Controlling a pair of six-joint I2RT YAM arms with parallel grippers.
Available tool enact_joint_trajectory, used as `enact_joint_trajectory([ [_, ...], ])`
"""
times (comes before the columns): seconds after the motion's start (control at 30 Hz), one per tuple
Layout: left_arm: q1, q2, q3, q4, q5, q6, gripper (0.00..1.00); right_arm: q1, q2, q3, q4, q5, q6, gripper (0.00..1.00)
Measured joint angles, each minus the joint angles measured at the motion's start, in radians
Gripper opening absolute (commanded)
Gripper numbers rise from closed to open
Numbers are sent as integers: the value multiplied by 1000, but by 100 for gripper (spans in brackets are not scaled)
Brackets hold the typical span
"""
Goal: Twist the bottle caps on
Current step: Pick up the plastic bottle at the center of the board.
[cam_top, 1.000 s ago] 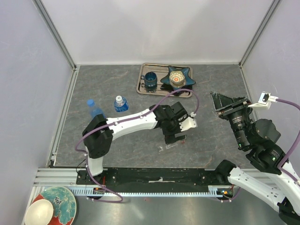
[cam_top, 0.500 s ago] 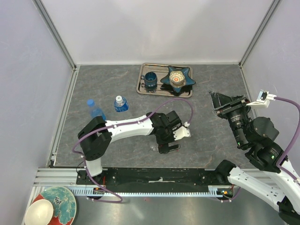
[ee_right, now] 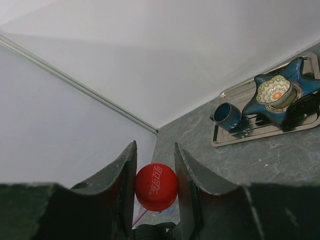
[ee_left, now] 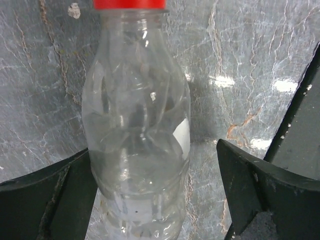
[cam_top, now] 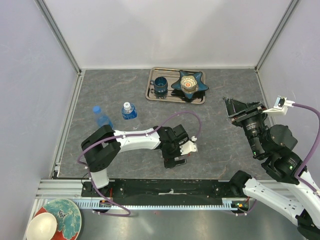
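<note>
- Left hand: low over the bench at front middle, arm stretched rightward from its base. Fingers are spread as wide as they go and grip nothing.
- Clear bottle lies on the bench between those fingers, long axis in line with the hand, neck pointing away from the wrist camera. One finger is just beside its body, the other apart.
- Red band at the neck is cut by the frame edge; cap or collar ring, cannot tell.
- Right hand: raised off the bench on the right side, fingers aimed toward the far left corner. It is closed on a red cap, pinched at the rim, round printed face turned to the wrist camera.
- Well left of the left hand: blue-capped bottle and, just right of it, white-capped bottle, upright.
- Far edge: tray holding dark blue cup and star-shaped dish.
</note>
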Motion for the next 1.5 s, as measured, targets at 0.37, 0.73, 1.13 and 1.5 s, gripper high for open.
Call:
enact_joint_trajectory([
  [0.37, 0, -16, -50, 124, -48, 21, 68, 0, 15, 0, 0, -4, 0, 30],
  [0.73, -5, -31, -50, 143, -129, 48, 54, 0, 19, 0, 0, -14, -4, 29],
  [1.13, 16, -465, 313, 18, -250, 122, 23, 0, 79, 98, -15, -80, -156, 29],
  [1.5, 101, -913, -226, 368, 114, -107, 2, 0, 210, 401, -85, -386, -335, 30],
])
